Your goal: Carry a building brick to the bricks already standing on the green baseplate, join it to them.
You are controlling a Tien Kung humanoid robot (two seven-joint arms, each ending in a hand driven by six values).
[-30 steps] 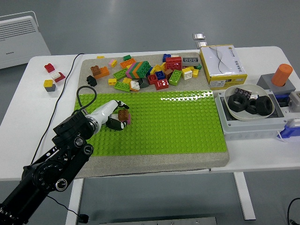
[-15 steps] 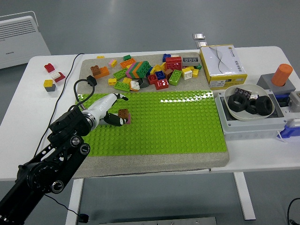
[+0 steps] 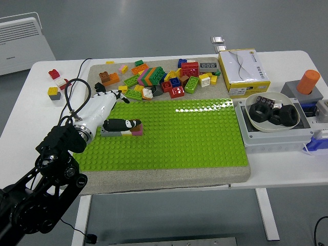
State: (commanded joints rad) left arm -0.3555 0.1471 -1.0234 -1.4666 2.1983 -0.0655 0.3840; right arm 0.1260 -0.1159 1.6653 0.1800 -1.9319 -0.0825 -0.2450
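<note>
Now: left hand lies over the bricks on the baseplate

Nearest, the black left arm (image 3: 43,184) comes up from the lower left corner and reaches in over the green baseplate (image 3: 195,136). Its left hand (image 3: 105,119) – white back, dark fingers (image 3: 123,124) – lies stretched out flat toward the right, fingers nearly straight over a small cluster of bricks (image 3: 134,130) standing on the plate's left part; yellow and pink edges show just under the fingertips. Whether the fingers pinch a brick or only rest on top, I cannot tell – the hand hides the contact.

Beyond the plate's far edge, a loose pile of coloured bricks (image 3: 164,77) lies on the grey mat. Further left, a few stray bricks (image 3: 56,84) sit on the white table (image 3: 287,166)
</note>
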